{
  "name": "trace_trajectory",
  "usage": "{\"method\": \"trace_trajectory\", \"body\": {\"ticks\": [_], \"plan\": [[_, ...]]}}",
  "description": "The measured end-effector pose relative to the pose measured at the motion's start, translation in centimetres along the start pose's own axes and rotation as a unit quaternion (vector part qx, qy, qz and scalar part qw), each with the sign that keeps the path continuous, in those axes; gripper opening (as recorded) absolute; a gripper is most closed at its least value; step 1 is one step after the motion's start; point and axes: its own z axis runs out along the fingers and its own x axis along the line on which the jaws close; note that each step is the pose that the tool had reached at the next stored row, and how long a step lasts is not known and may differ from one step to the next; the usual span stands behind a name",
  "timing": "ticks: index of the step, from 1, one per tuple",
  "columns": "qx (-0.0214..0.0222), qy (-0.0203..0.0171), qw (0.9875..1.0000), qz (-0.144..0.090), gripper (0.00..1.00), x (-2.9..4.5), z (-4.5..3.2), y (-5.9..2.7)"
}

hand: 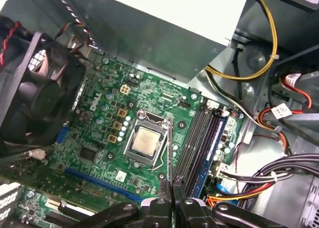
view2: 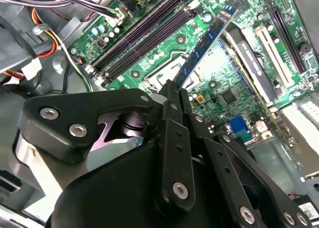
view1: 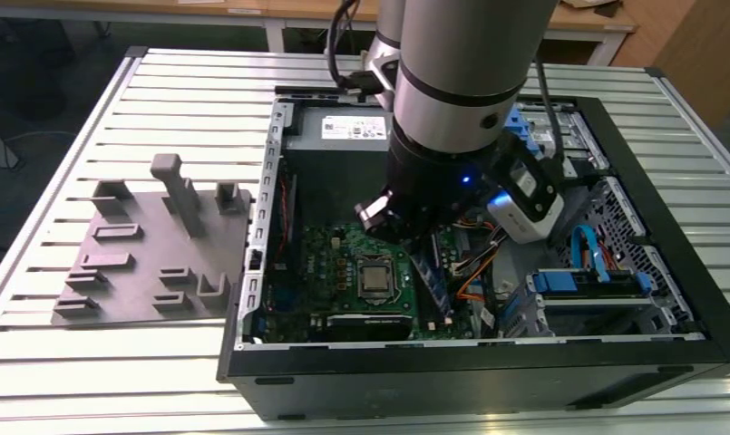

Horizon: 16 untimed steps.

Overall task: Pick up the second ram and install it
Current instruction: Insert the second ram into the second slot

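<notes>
The second ram is a thin blue-green stick with dark chips, and my gripper is shut on one end of it. It hangs edge-down over the green motherboard, between the processor socket and the long memory slots. In the first wrist view the ram shows edge-on, rising from the gripper beside the slots. In the exterior view the ram slants below the arm inside the open computer case.
A black fan stands at one side of the board and the grey power supply at another. Bundled cables lie past the slots. Outside the case, a grey pegged tray rests on the slatted table.
</notes>
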Motion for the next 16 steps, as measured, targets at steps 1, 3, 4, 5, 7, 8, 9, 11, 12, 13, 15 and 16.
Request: {"method": "trace_trajectory", "body": {"ticks": [1, 3, 4, 5, 7, 8, 9, 11, 12, 13, 15, 16], "plan": [[0.0002, -0.0002, 1.0, 0.004, 0.13, 0.0, 0.0, 0.0], [0.0005, -0.0006, 0.9999, 0.01, 0.13, 0.0, 0.0, 0.0], [0.0007, -0.0008, 0.9999, 0.014, 0.13, 0.0, 0.0, 0.0], [0.0008, -0.001, 0.9999, 0.017, 0.13, 0.0, 0.0, 0.0], [0.0011, -0.0013, 0.9997, 0.024, 0.13, 0.0, 0.01, 0.0], [0.0013, -0.0015, 0.9996, 0.027, 0.13, 0.0, 0.01, 0.0], [0.0015, -0.0017, 0.9995, 0.03, 0.13, 0.0, 0.01, 0.0], [0.0018, -0.0021, 0.9993, 0.037, 0.13, 0.0, 0.01, 0.0], [0.002, -0.0023, 0.9992, 0.04, 0.13, 0.0, 0.01, 0.0], [0.0021, -0.0024, 0.999, 0.044, 0.13, 0.0, 0.01, 0.0], [0.0025, -0.0028, 0.9987, 0.051, 0.13, 0.0, 0.01, 0.0], [0.0026, -0.003, 0.9985, 0.054, 0.13, 0.0, 0.01, 0.0]]}}
